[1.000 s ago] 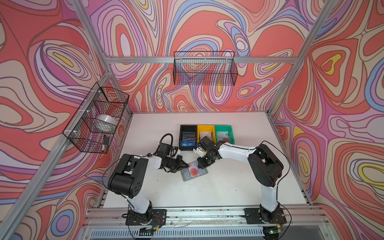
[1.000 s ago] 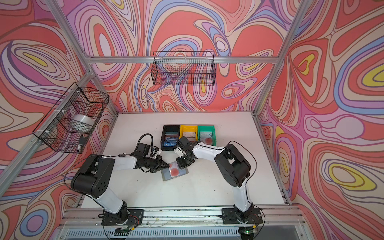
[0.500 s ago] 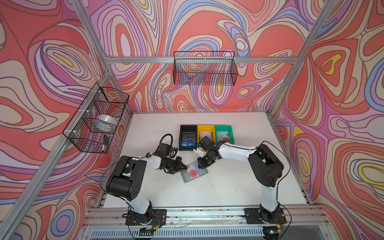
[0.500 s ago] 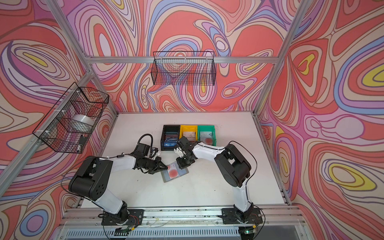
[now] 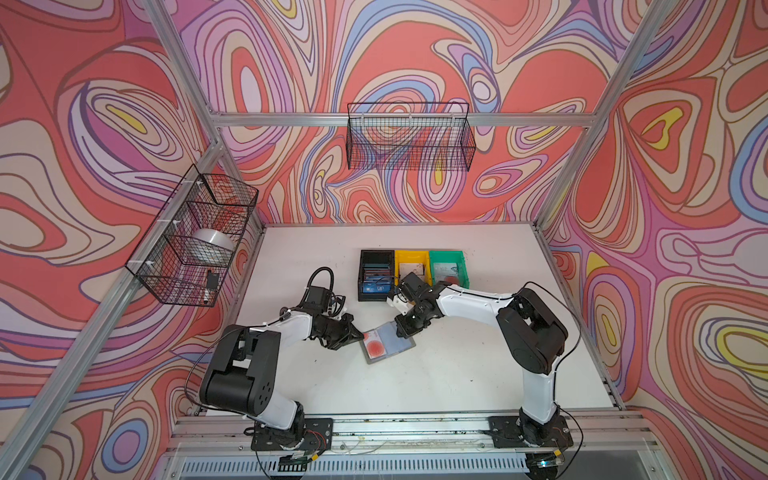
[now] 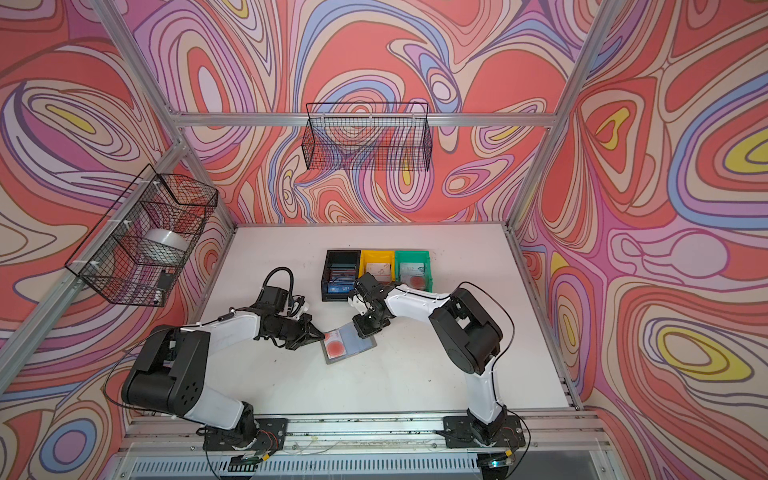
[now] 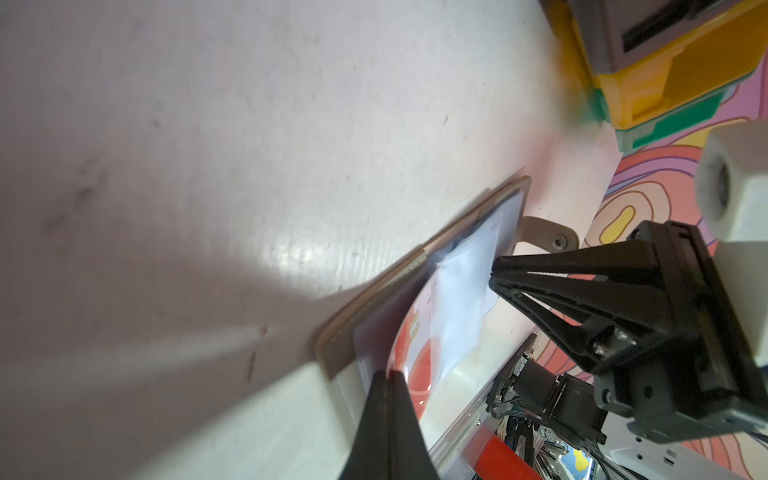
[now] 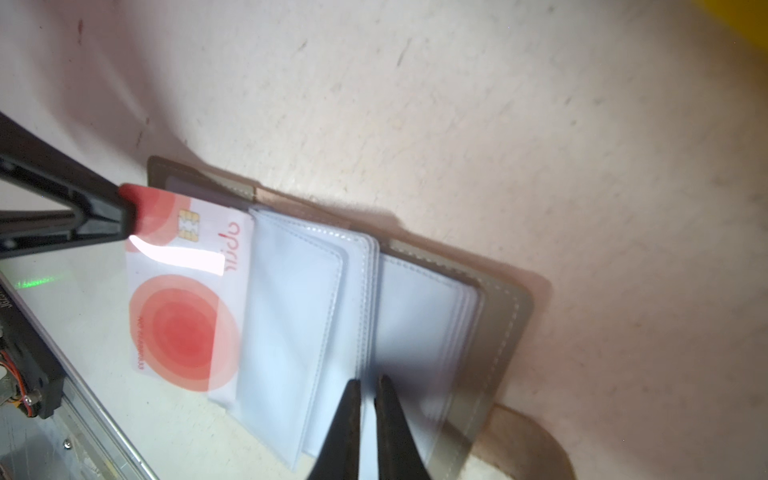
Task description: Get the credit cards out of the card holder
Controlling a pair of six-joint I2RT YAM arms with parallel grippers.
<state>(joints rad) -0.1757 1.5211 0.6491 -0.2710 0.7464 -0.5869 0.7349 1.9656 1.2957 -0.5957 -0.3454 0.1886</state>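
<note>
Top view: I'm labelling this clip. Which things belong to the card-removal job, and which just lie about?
Job: red-circle card, card holder, left gripper, right gripper.
Lying about: black bin, yellow bin, green bin, wire baskets, silver roll.

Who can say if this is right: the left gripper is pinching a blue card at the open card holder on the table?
Not blue. The left gripper is pinching a pale card with red circles at the open card holder on the table, as the right wrist view shows.
</note>
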